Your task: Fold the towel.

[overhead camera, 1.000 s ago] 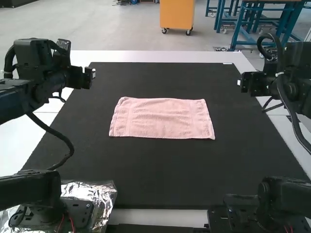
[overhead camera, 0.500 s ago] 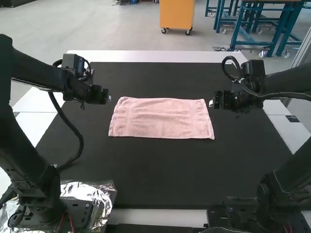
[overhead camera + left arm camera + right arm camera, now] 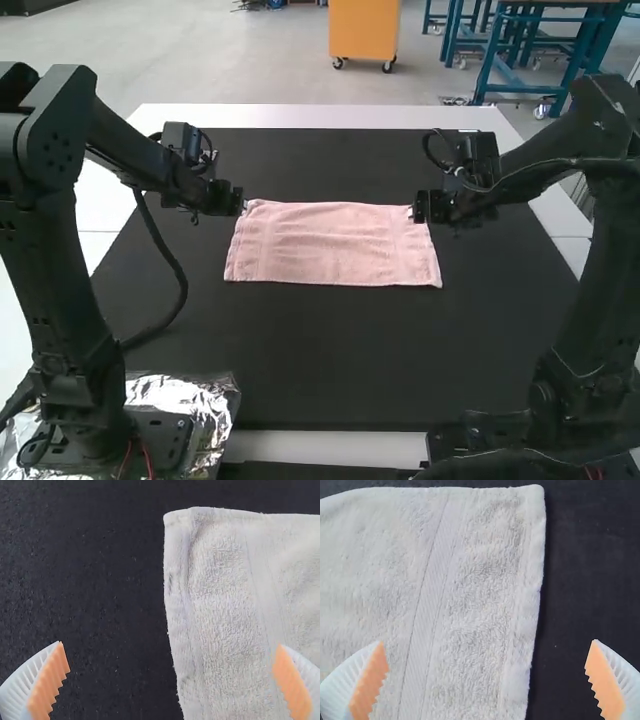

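Observation:
The pink towel lies flat and spread as a wide rectangle near the middle of the black mat. My left gripper is above its far left corner, and my right gripper is above its far right corner. In the left wrist view the left gripper stands open, the side edge of the towel between its fingers. The right wrist view has the right gripper open as well, the opposite edge of the towel between its fingers. Neither gripper holds cloth.
The black mat extends around the towel on all sides, on a white table. Crumpled silver foil lies at the near left by the left arm's base. A cable loops beside the left arm.
Both arms have come in from the sides toward the towel's far corners, the left gripper moving right and the right gripper moving left. The towel lies as before.

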`<state>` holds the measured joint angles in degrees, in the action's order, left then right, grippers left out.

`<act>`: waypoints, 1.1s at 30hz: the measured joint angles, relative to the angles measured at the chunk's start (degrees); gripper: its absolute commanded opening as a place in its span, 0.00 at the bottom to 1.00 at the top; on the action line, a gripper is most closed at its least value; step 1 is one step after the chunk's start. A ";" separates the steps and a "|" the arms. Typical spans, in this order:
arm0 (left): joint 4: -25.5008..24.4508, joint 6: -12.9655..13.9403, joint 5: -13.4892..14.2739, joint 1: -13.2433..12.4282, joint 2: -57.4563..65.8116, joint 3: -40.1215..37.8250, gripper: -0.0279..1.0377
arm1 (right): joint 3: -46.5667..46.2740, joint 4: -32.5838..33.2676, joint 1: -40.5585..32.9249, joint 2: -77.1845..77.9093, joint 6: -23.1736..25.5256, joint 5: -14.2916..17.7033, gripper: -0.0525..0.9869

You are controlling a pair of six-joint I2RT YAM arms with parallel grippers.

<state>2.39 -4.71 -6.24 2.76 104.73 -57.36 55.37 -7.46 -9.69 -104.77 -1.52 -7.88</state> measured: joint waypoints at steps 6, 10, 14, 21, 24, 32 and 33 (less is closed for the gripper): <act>0.98 0.85 0.02 0.04 5.11 -3.41 0.92 | 5.53 -0.72 0.00 -7.65 -0.72 1.09 0.92; 1.11 1.55 0.02 0.04 8.15 -6.08 0.92 | 8.85 -0.79 0.00 -12.02 -1.16 1.31 0.92; 1.33 2.56 0.26 0.04 10.84 -8.22 0.92 | 11.74 -0.85 0.00 -15.43 -1.68 1.55 0.92; 1.60 3.85 0.87 0.04 14.08 -9.90 0.92 | 15.41 -0.83 0.02 -18.60 -2.34 1.92 0.92; 2.16 4.52 1.73 0.04 15.06 -10.40 0.90 | 17.05 -0.94 0.02 -19.96 -2.47 1.92 0.92; 1.99 6.01 2.16 0.04 16.46 -10.71 0.68 | 17.81 0.02 0.02 -20.48 -2.71 2.21 0.74; 2.01 6.01 2.14 0.04 16.46 -10.71 0.47 | 17.81 0.04 0.02 -20.48 -2.78 2.40 0.45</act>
<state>4.40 1.30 -4.10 2.81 121.19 -68.07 73.19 -7.42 -9.67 -125.25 -4.29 -5.48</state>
